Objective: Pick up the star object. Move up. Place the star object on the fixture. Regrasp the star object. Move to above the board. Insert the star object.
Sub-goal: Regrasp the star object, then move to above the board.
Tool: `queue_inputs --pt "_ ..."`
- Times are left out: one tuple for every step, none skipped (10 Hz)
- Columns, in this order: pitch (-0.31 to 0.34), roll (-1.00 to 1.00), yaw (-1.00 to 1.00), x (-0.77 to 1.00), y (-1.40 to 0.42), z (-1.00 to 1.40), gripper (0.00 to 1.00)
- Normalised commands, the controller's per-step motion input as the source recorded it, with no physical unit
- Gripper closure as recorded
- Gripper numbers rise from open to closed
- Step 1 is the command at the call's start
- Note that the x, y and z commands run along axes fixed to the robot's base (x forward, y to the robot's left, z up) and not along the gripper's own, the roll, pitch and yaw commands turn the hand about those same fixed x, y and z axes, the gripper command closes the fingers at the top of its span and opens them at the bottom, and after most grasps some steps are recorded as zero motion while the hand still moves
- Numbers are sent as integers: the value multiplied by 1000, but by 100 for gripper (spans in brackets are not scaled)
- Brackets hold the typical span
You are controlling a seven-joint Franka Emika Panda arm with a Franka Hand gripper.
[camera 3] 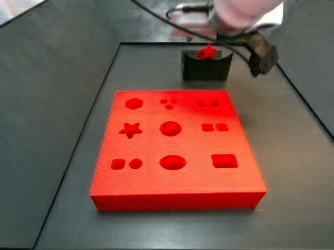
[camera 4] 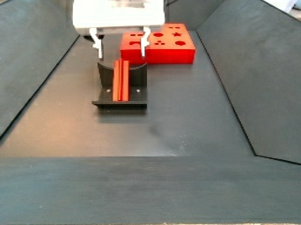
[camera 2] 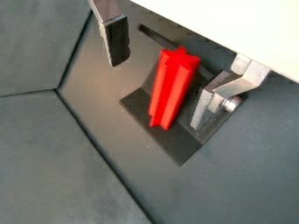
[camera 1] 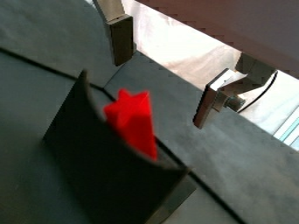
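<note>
In a side view, the small bright red star-ended peg lies along the dark, nearly black fixture, directly beneath the two-finger silver gripper. Its long axis runs lengthwise down the fixture, and its star tip points toward the large flat bright red slab-shaped board beyond the gripper. The fingers stand spread on either side of the peg, apart from it. No writing is legible.

No readable text, label, brand or number shows anywhere; the end effector over the fixture carries none.
</note>
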Motion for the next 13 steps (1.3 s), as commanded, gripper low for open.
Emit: queue_inputs --pt "-17 66 -41 90 19 -793 0" --pt "2 69 -26 82 12 -598 0" --pt "3 69 -11 77 7 -467 0" --pt "-1 70 6 71 8 -341 0" --pt "-1 62 23 55 2 -223 0" --pt "-3 53 24 14 -6 -184 0" --pt "-3 53 24 15 -6 -184 0" --pt "-3 53 24 15 -6 -184 0" --pt "-3 53 25 15 -6 -184 0" --pt "0 0 0 0 0 0 100" --pt "165 31 35 -76 -100 1000 100" --pt "164 24 34 -77 -101 1000 100" --pt "150 -1 51 -78 -94 1000 100"
